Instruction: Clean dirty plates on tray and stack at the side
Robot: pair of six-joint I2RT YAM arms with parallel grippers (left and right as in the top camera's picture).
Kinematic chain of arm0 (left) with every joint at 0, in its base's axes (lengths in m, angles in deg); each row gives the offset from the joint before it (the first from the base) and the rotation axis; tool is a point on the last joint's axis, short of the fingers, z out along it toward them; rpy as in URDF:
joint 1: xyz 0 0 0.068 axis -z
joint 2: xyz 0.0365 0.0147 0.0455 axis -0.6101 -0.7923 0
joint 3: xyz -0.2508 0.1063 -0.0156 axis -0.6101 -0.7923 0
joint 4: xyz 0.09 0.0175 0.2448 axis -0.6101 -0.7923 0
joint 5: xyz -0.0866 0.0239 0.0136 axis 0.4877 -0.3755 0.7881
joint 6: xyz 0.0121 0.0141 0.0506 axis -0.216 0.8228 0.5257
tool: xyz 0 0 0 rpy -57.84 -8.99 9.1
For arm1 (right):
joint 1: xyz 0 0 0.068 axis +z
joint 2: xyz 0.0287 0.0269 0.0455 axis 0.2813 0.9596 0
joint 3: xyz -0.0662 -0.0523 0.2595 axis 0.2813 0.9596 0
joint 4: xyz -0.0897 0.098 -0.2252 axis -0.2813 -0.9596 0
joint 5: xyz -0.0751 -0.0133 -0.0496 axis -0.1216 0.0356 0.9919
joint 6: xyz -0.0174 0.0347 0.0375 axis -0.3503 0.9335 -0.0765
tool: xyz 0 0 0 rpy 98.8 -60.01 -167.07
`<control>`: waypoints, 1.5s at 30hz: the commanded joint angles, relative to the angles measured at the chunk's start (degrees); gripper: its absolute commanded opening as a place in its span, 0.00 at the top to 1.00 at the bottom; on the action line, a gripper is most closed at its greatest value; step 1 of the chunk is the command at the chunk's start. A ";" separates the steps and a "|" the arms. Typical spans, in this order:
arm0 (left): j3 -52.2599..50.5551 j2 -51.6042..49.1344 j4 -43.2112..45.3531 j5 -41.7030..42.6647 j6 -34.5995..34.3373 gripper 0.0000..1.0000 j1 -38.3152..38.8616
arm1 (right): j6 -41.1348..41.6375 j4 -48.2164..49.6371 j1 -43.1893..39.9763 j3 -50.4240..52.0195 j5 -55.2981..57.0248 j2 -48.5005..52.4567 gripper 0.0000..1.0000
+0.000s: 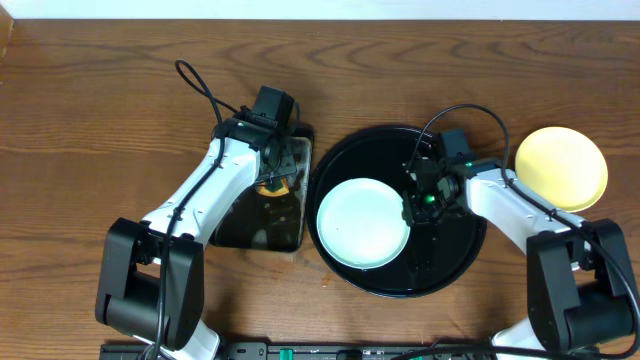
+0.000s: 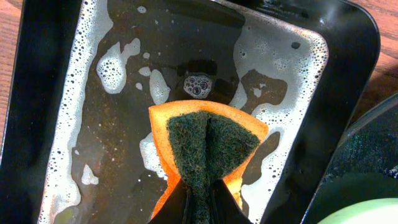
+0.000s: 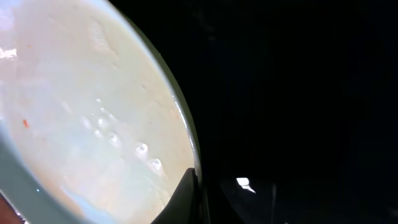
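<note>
A pale mint-blue plate [image 1: 362, 222] lies on the left part of the large round black tray [image 1: 455, 262]. Its surface looks wet, with a few droplets and a little orange sauce. My right gripper [image 1: 413, 208] is shut on the plate's right rim [image 3: 196, 186]. A pale yellow plate [image 1: 561, 167] lies on the table right of the tray. My left gripper [image 1: 272, 172] is shut on an orange sponge with a green scouring face [image 2: 208, 149], held over the soapy rectangular pan [image 2: 93, 112]. The second mint-blue plate is not visible.
The rectangular black pan [image 1: 262, 225] holds brown foamy water and stands just left of the tray, almost touching it. The brown wooden table [image 1: 100, 110] stretches around them. A white wall edge runs along the back.
</note>
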 commanded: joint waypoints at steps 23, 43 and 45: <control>-0.42 0.55 0.00 -0.72 0.96 0.91 -0.13 | -2.36 4.83 -8.50 -2.82 -8.79 -2.12 0.99; -0.42 0.55 0.00 -0.70 0.96 0.90 -0.13 | -2.12 0.07 -11.91 -3.41 19.87 -13.49 0.99; -0.42 0.55 -0.02 -0.70 0.96 0.90 -0.13 | -2.19 -0.83 -11.91 -3.61 21.38 -14.67 0.99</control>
